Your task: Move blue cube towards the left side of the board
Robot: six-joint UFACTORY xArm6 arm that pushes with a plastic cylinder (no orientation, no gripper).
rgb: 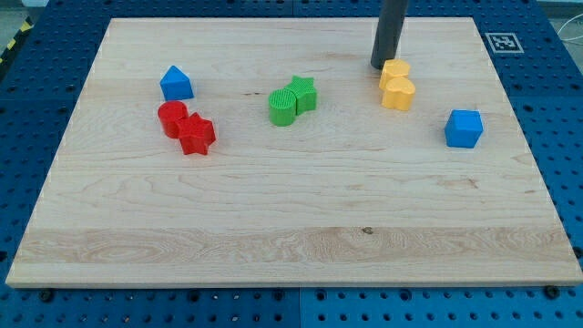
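The blue cube [464, 128] sits on the wooden board [291, 228] near its right edge. My tip [382, 65] rests at the view's top, well up and to the left of the blue cube, just left of and touching or nearly touching the upper of two yellow blocks [396, 70]. The lower yellow block [398, 93], heart-like in shape, touches the upper one.
A green star [304, 92] and a green rounded block [283, 107] touch near the middle top. At the left are a blue house-shaped block [176, 84], a red cylinder [172, 118] and a red star [196, 135]. A marker tag [502, 42] sits at the top right corner.
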